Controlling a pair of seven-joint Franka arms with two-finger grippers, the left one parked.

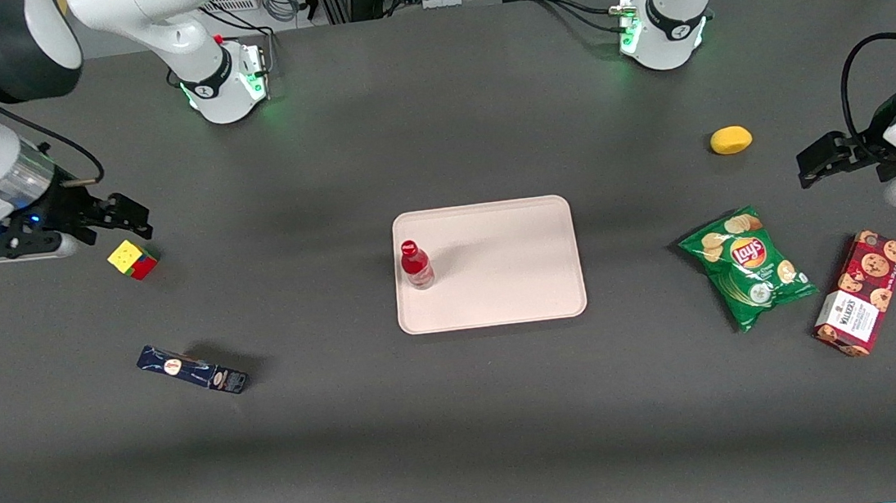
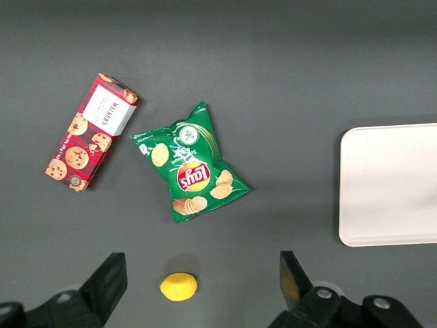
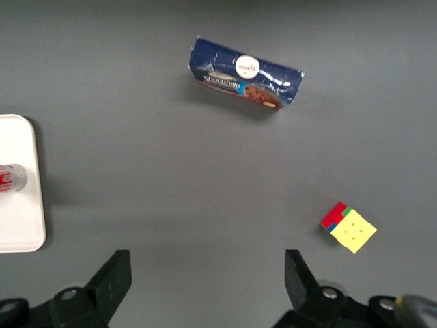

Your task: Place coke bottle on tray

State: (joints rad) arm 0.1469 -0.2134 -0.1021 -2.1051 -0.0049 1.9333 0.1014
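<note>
On the pink tray (image 1: 500, 279) at the middle of the desk we see the coke bottle (image 1: 416, 264) standing upright by the rim toward the working arm's end, while the gripper (image 1: 134, 218) hangs spread wide and empty near that end's edge, just beside the puzzle cube (image 1: 133, 259).

Matt tray (image 1: 502, 296); glossy, probably plastic, coke bottle (image 1: 416, 264); matt black gripper (image 3: 208, 273).

The front view looks steeply down from high up, taking in the whole dark grey table (image 1: 464, 414). The right wrist view looks straight down past the open black gripper (image 3: 208, 287), from closer in. Both share the dark blue box (image 1: 192, 370) (image 3: 246, 74), with the multicoloured puzzle cube (image 1: 133, 259) (image 3: 349, 227) at its eleven o'clock in the front view.
</note>
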